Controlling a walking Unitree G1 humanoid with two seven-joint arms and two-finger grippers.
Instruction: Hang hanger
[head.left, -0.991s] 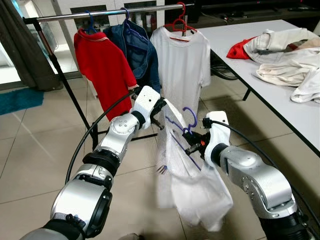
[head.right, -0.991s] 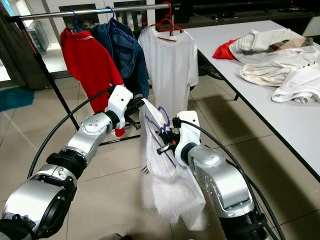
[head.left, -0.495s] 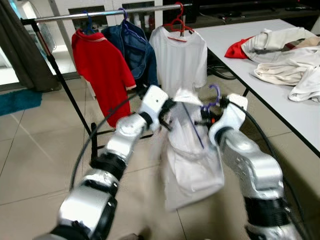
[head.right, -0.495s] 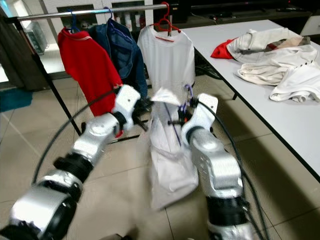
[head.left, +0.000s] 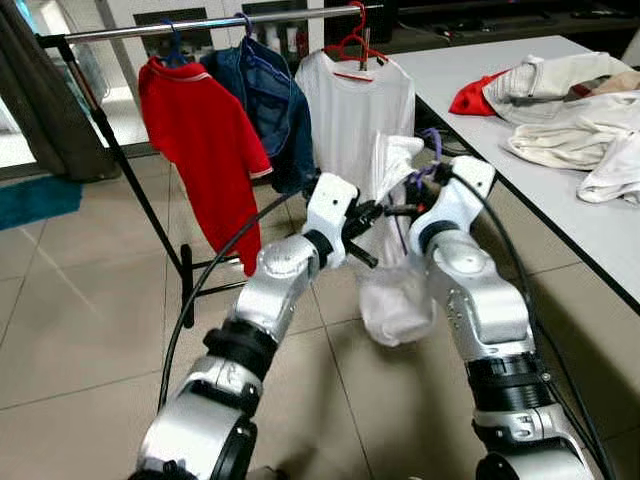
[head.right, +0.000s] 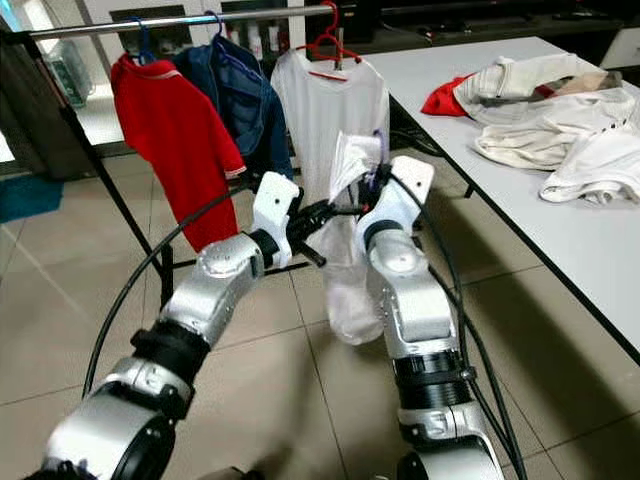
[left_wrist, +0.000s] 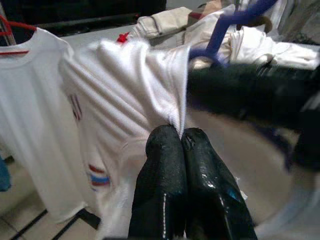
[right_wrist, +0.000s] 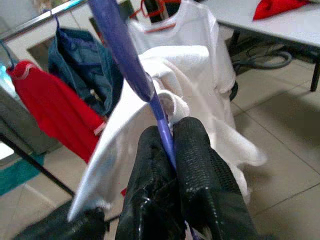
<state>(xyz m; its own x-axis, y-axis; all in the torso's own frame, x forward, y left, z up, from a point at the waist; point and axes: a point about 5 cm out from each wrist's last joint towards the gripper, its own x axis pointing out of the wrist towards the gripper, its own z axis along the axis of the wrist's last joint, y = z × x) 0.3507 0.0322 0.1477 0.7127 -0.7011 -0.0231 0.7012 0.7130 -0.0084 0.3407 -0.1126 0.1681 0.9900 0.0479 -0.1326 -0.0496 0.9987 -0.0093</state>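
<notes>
Before the clothes rail (head.left: 200, 25), the right gripper (right_wrist: 167, 137) has its fingers pressed tight on the thin purple hanger (right_wrist: 125, 55), whose hook curves up just above the wrist. The left gripper (left_wrist: 180, 135) pinches a fold of the soft white shirt (head.left: 395, 300) draped over that hanger, fingertips together. The shirt hangs crumpled between both arms, its lower part bunched. On the rail hang a red shirt (head.left: 200, 130), a denim jacket (head.left: 275, 95) and a white T-shirt (head.left: 350, 110). Most of the hanger's frame is hidden under cloth.
</notes>
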